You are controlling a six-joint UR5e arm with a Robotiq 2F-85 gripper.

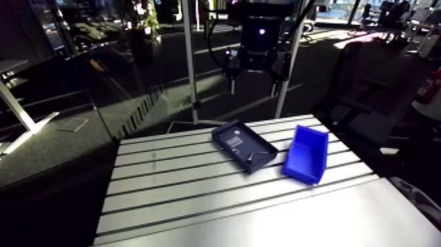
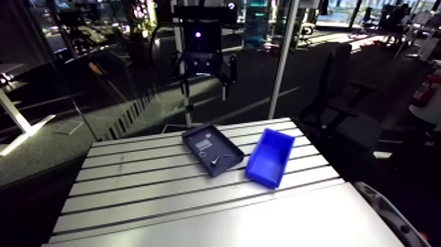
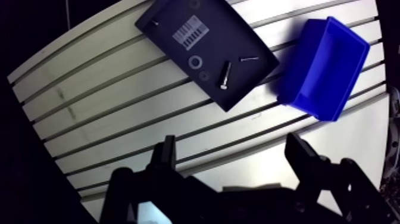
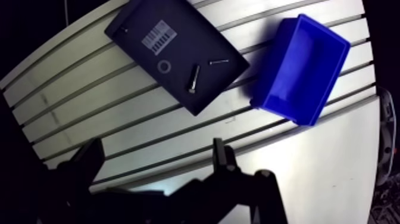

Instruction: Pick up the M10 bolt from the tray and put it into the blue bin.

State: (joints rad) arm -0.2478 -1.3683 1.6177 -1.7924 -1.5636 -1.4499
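Note:
A dark rectangular tray [image 3: 238, 42] lies on the slotted table, with a barcode label at one end. Inside it lies the thick M10 bolt [image 3: 225, 75], pointing along the tray's short side. A thin screw [image 3: 249, 58] and a washer [image 3: 194, 61] lie close by it. The blue bin [image 3: 324, 65] stands just beside the tray's bolt end, tilted a little and with nothing in it. My gripper [image 3: 232, 156] hangs high above the table, open, nothing between its fingers. In the arm view the gripper [image 1: 252, 84] is well above and behind the tray [image 1: 249, 138] and bin [image 1: 306, 153].
The aluminium table [image 1: 197, 190] has long slots running across it, and its bare surface stretches from the tray toward the near edge. A vertical pole [image 1: 191, 72] stands behind the table's far edge.

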